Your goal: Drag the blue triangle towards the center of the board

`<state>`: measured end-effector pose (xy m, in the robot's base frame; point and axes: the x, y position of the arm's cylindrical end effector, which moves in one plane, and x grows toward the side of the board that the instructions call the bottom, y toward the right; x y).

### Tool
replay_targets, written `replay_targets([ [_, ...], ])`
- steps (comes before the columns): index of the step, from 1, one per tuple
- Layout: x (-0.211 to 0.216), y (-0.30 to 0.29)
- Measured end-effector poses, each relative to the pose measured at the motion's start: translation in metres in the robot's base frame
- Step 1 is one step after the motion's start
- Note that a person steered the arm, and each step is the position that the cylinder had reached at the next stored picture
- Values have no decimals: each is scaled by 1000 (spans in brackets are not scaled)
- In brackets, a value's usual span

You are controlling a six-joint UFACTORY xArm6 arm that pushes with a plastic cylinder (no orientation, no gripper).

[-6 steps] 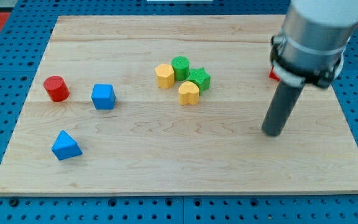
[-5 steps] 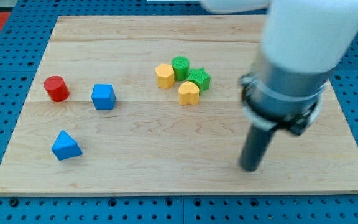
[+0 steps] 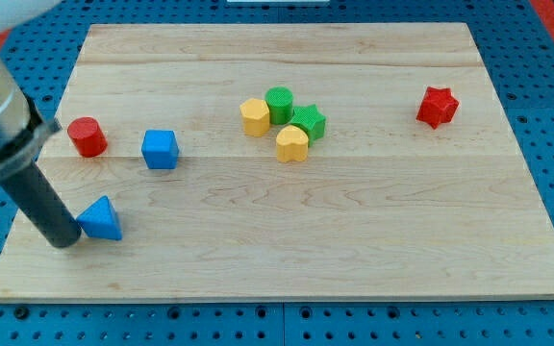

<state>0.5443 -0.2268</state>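
The blue triangle [image 3: 102, 219] lies near the board's lower left corner. My tip [image 3: 63, 240] rests on the board right against the triangle's left side, touching or nearly touching it. The dark rod slants up to the view's left edge. A blue cube [image 3: 160, 149] stands above and to the right of the triangle.
A red cylinder [image 3: 88, 136] sits at the left. Near the centre are a yellow block [image 3: 255, 116], a green cylinder [image 3: 279, 102], a green star [image 3: 308, 122] and a yellow heart-like block [image 3: 292, 142], clustered together. A red star [image 3: 438, 106] sits at the right. The wooden board [image 3: 354, 240] lies on a blue pegboard.
The arm swept from the board's right side across to the lower left. The blue triangle has shifted slightly and turned. The red star, hidden before, now shows.
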Motion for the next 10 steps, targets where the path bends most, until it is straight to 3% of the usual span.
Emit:
replay_targets([
  [2, -13, 25],
  [4, -13, 99],
  [6, -50, 133],
  [8, -59, 185],
  [10, -73, 189],
])
